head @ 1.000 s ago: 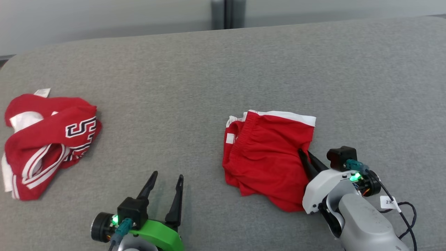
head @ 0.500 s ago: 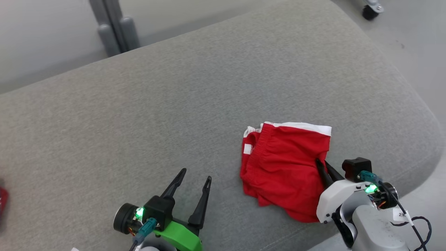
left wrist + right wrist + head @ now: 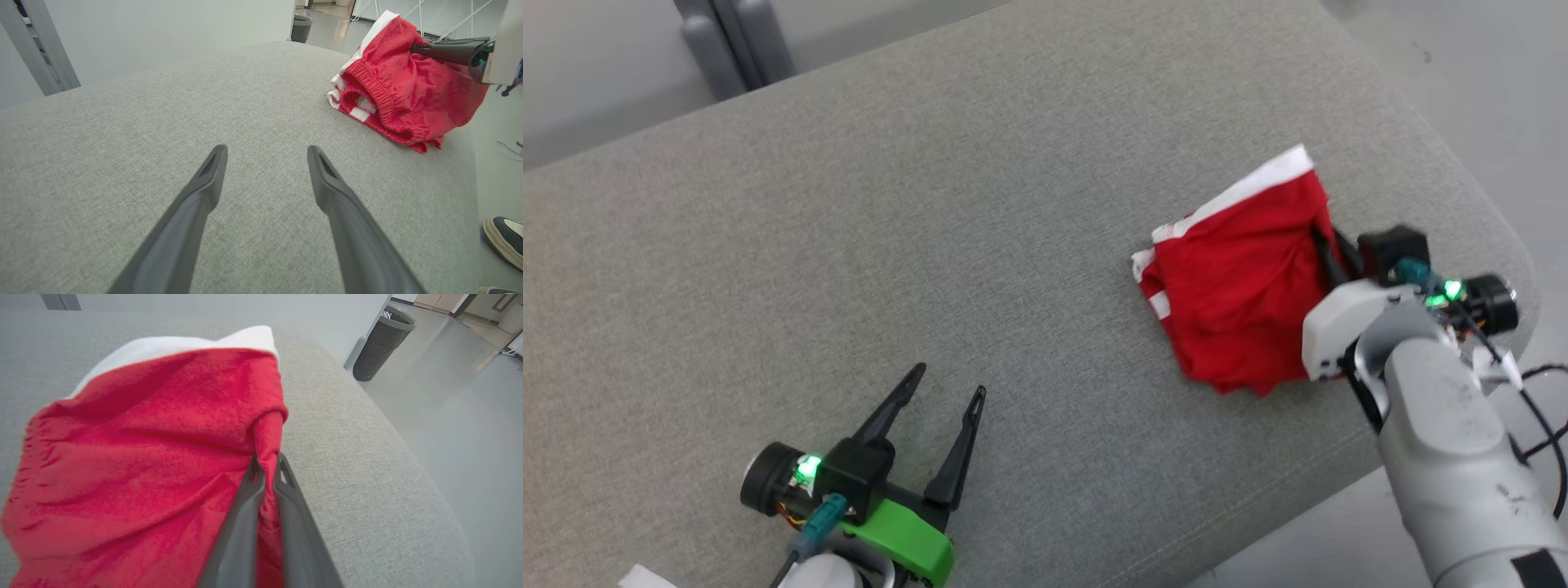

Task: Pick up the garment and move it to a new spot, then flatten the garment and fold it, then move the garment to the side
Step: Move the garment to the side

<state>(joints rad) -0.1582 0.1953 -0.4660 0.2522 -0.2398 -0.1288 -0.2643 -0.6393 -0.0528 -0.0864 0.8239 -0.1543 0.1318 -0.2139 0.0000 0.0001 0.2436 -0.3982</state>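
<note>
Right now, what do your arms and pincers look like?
My left pincer has two dark fingers on a green mount. My right pincer has them on a white mount and grey forearm. Both carry a green light and teal plug; the right trails a black cable and white tag.

The shorts (image 3: 1241, 310) are bright red, with a broad white band along one edge and white stripes by the gathered waistband. Under them the bench (image 3: 931, 204) is a flecked mid-grey weave. The left pincer (image 3: 950, 380) has black fingers on a vivid green mount (image 3: 903, 543), with a small green light (image 3: 807, 467) glowing beside it. The right pincer (image 3: 1319, 241) has the same black fingers, set in a white shell (image 3: 1339, 327) on a pale grey arm (image 3: 1454, 433). The floor (image 3: 449, 396) is glossy light grey, the bin (image 3: 382, 345) dark grey, and the shoe (image 3: 502, 241) dark blue and white
</note>
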